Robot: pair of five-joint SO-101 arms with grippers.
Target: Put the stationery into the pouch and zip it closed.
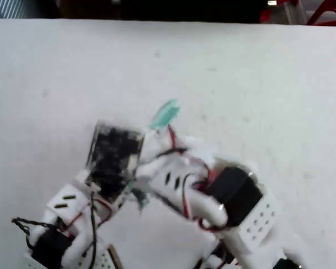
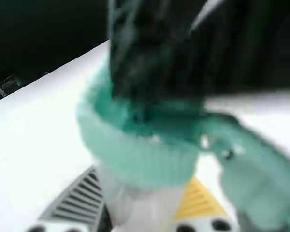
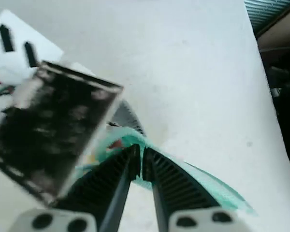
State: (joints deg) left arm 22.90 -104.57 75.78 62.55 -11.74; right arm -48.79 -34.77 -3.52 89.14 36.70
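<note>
While at pouch (image 3: 58,130), right pincer (image 3: 141,153) closed.

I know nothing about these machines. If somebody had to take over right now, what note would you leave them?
Right gripper: shut on the edge of the teal pouch.
Left gripper: at the pouch's edge nearer the arms; too blurred to judge its grip.
Pouch: teal, tilted, between both arms over the table.
Done: unclear; the pouch's contents and zip cannot be made out.
Left: probably confirm the stationery is inside, then zip it closed.
</note>
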